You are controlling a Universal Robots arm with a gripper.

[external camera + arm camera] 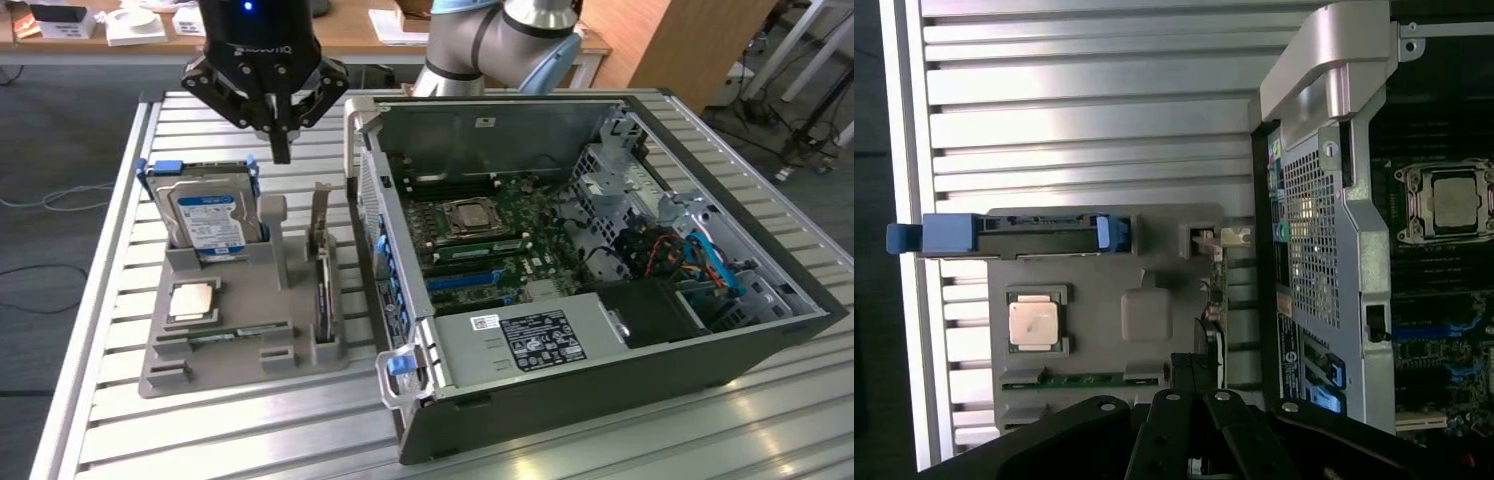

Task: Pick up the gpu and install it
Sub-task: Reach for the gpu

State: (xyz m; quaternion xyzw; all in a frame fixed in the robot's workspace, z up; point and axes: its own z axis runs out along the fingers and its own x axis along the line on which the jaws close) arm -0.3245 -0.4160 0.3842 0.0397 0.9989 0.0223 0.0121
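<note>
GPU [322,265]: stands on edge in gray holder [287,290], in slot beside PC case [561,410].
Long axis: parallel to case wall.
My gripper [279,140]: shut, empty, hovering over GPU's middle, slightly to exterior view's left.

End effector [279,150] closed, empty, above grey tray [171,375], gpu [322,262] upright in tray, open computer case [601,395] beside

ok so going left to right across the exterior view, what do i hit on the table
hard drive → gpu standing on edge → open computer case
</note>
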